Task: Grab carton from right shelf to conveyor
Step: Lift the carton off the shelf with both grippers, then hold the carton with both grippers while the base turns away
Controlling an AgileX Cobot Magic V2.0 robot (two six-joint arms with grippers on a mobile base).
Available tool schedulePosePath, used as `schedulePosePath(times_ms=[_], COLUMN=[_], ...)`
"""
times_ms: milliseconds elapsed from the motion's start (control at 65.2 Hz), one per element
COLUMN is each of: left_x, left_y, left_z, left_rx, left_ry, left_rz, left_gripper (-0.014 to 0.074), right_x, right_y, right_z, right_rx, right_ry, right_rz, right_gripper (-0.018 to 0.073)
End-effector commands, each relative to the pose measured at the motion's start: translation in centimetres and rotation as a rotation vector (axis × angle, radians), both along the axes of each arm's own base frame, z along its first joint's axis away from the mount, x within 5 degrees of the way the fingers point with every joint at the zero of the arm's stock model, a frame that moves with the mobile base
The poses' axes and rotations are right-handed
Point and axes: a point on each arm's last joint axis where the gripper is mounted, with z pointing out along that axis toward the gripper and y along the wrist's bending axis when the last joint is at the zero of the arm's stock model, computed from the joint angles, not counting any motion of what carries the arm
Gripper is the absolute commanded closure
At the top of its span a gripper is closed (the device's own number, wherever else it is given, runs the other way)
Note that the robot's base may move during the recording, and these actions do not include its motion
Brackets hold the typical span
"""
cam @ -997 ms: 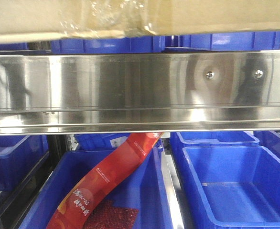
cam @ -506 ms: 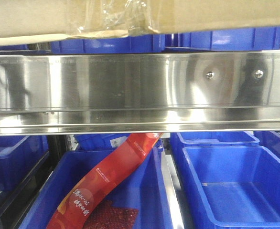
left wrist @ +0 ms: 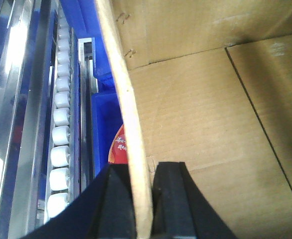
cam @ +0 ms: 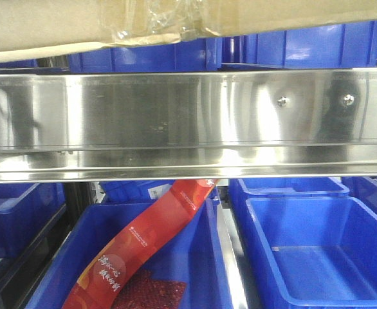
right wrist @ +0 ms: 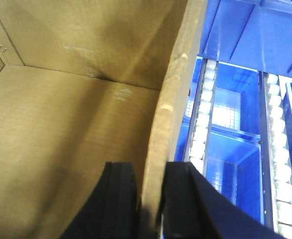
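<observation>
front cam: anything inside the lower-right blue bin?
No, the lower-right blue bin shows only its bare blue floor and walls, with nothing lying in it.

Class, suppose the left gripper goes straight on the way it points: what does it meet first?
The left gripper straddles the carton wall. Pushed on, its inner finger would likely meet the carton's inside floor first, though depth is hard to judge.

carton [cam: 47, 26] brown | right shelf [cam: 175, 116] silver | bins [cam: 323, 270] blue | packet [cam: 150, 238] red

carton [cam: 47, 26] cropped by top edge, red packet [cam: 151, 237] cut off below
</observation>
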Motion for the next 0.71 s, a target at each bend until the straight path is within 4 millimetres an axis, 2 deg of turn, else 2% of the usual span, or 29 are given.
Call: schedulePosePath(times_ms=[0, 690], left_x=[-0.40, -0.40], left_y=[-0.99, -0.99], left_z=[0.70, 0.70], left_rx=[-0.072, -0.072], left_ry=[-0.051, -0.051], left_rz=[-0.074, -0.074], left_gripper=[0.0605, 0.0605], right_x=[-0.22, -0.22], right_y=[0.83, 0.83], right_z=[0.97, 0.97], right_rx=[0.082, 0.082], right_ry=[-0.074, -0.074], right_rz=[0.062, 0.062], right_gripper=[0.0627, 0.0627])
